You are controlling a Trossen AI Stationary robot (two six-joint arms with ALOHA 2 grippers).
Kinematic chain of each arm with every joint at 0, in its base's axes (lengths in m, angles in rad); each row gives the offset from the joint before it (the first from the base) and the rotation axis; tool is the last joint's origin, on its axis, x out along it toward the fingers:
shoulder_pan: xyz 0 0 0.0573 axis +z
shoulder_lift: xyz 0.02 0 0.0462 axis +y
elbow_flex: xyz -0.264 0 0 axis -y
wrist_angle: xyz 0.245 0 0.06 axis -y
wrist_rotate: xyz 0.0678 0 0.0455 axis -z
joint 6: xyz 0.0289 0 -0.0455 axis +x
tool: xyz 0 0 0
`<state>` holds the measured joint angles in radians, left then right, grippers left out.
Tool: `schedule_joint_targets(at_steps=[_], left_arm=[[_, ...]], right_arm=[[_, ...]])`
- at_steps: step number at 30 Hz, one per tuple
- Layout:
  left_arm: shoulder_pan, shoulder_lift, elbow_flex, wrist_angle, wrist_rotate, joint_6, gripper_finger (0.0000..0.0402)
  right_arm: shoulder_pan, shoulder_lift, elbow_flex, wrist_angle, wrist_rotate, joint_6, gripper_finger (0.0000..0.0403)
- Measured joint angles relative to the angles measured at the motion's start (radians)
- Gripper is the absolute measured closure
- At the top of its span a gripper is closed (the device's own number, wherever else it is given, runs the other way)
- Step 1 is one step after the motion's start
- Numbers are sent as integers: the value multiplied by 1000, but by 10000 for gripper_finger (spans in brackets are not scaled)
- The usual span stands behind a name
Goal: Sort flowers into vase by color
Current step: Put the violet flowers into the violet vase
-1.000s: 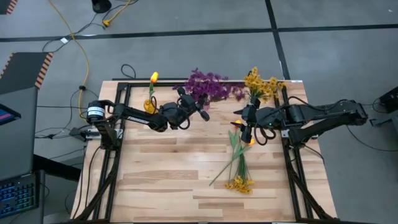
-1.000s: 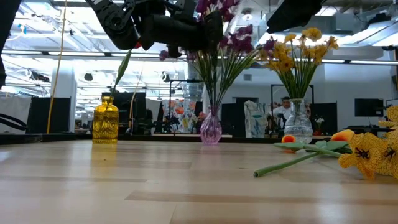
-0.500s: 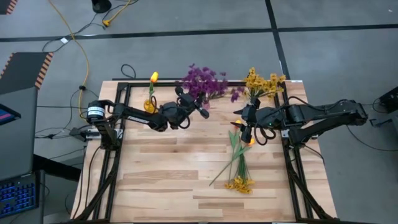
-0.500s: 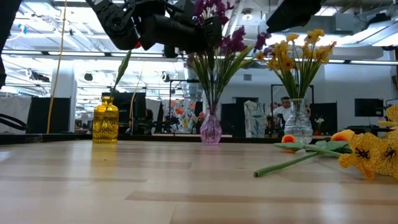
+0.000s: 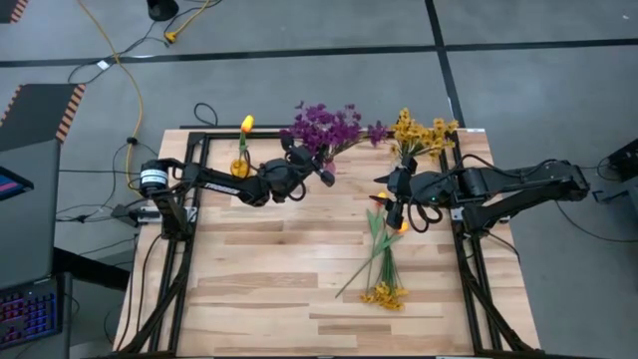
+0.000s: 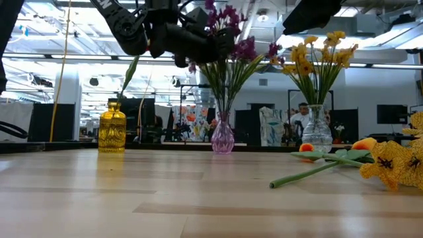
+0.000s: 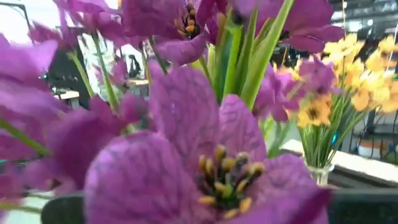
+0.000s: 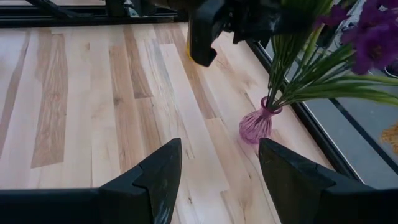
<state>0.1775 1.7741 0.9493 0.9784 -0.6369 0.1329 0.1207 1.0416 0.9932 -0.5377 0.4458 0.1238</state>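
Note:
A purple vase at the table's far edge holds purple flowers. My left gripper is shut among their stems, high above the vase. A purple blossom fills the left wrist view. Beside them, a clear vase holds yellow flowers, and an amber vase holds one orange bud. My right gripper hovers open above loose flowers lying flat on the table: green stems, a yellow sprig and an orange bud. My left gripper is shut on a purple flower that stands in the purple vase, coming at it about level from the table's left. The blossoms and the gripper's own body hide the place of contact. The stems stay in the vase, fanning upward.
A black frame rail runs along the table's left, far and right sides. Bare wood lies toward the near edge and the left. The three vases stand in a row along the far edge.
The purple flowers, which sprawled toward the yellow bunch, have drawn together and swung more upright, toward the table's left. The purple vase has barely moved. My left gripper has tipped slightly among the stems, staying shut.

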Motion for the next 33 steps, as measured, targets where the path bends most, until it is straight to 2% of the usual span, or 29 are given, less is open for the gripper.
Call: schedule_joint_targets(at_steps=[8,12,26,33], left_arm=[[1,0,0,-41,-1,2,382],[1,0,0,-42,-2,2,363],[1,0,0,-45,-6,2,217],[1,0,0,-47,1,1,178]], right_arm=[[0,0,0,0,0,0,164],[0,0,0,0,0,0,164],[0,0,0,0,0,0,164],[0,0,0,0,0,0,164]])
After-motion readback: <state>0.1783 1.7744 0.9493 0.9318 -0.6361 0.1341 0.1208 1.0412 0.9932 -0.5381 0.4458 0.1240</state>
